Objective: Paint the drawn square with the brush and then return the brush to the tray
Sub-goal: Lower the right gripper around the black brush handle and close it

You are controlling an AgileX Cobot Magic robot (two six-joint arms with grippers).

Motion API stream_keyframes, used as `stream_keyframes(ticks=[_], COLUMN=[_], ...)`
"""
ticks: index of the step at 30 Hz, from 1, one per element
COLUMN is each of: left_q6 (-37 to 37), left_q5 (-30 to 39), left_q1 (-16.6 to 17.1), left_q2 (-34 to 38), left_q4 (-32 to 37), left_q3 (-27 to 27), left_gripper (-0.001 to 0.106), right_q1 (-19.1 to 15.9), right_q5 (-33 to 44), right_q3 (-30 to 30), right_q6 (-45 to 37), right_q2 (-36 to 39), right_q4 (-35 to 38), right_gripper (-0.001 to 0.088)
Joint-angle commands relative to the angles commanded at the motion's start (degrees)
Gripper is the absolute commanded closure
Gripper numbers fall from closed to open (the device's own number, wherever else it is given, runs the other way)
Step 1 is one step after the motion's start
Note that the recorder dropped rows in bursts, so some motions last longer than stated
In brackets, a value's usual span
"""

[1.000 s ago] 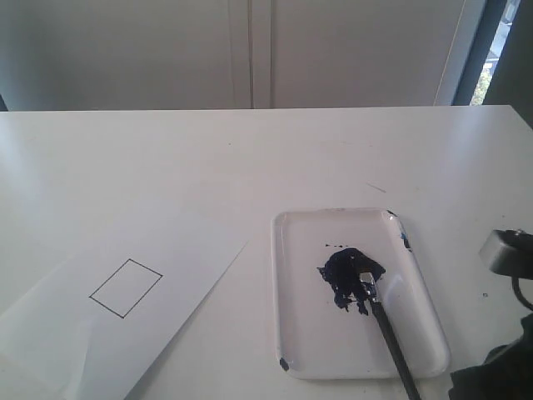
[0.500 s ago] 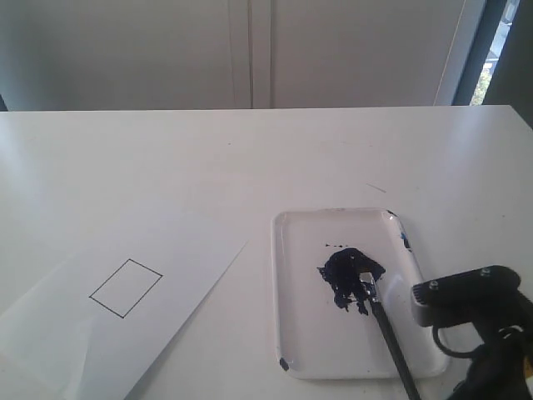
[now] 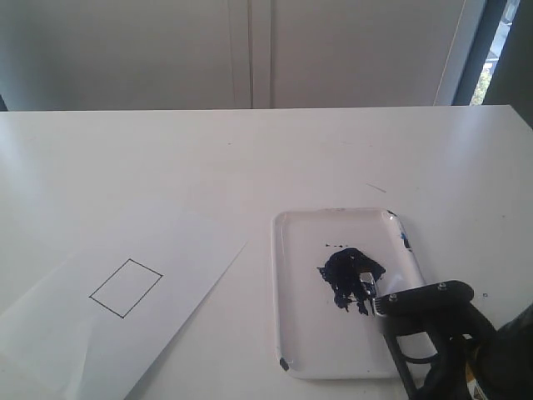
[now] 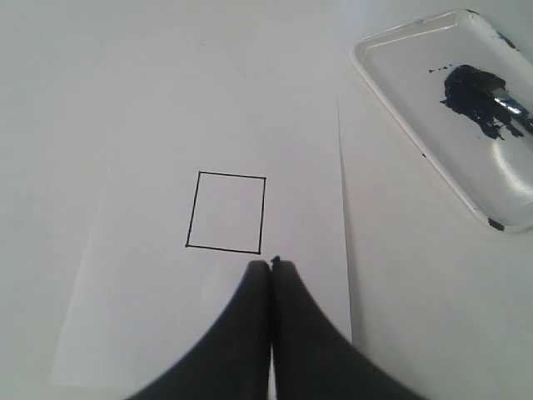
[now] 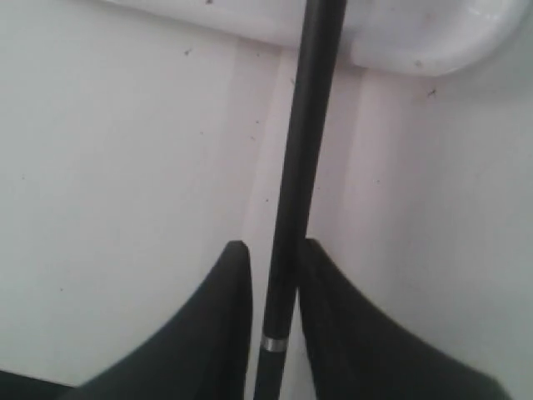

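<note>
The brush (image 3: 366, 280) lies with its bristles in the dark blue blot (image 3: 343, 268) on the tray (image 3: 283, 292), and its black handle (image 5: 304, 150) runs out over the tray's near rim. My right gripper (image 5: 273, 243) stands open astride that handle just outside the tray corner (image 5: 416, 33), with a gap showing on one side. The right arm's fingers are below the frame of the exterior view. The drawn square (image 3: 126, 287) on the paper sheet (image 3: 183, 258) is white inside. My left gripper (image 4: 271, 265) is shut and empty, high above the table.
The paper sheet lies slanted at the table's near left, a hand's width from the tray (image 4: 400, 92). A grey wall runs behind the table's far edge.
My right arm has come in from the lower right and now sits over the brush handle at the tray's near right corner. Brush, tray and paper have not moved.
</note>
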Motion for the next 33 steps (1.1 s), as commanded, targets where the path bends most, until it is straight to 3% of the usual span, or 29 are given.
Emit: stream_keyframes(ticks=[3, 10, 18, 25, 33], left_q6=[0.0, 0.0, 0.0, 0.0, 0.0], left_q5=[0.0, 0.0, 0.0, 0.0, 0.0], left_q1=[0.0, 0.0, 0.0, 0.0, 0.0], left_q2=[0.0, 0.0, 0.0, 0.0, 0.0], left_q4=[0.0, 0.0, 0.0, 0.0, 0.0], left_q3=[0.0, 0.0, 0.0, 0.0, 0.0], left_gripper=[0.105, 0.105, 0.105, 0.105, 0.105], right_q1=[0.0, 0.0, 0.0, 0.0, 0.0], right_q5=[0.4, 0.1, -7.7, -8.4, -14.4], right_q3=[0.0, 0.0, 0.0, 0.0, 2.2], right_q6=[0.5, 3.9, 8.6, 14.8, 18.4], right_q2=[0.0, 0.9, 3.9, 6.5, 6.9], right_q4=[0.0, -2.4, -4.4, -9.6, -12.2], right_gripper=[0.0509, 0.0506, 0.0506, 0.0506, 0.0507])
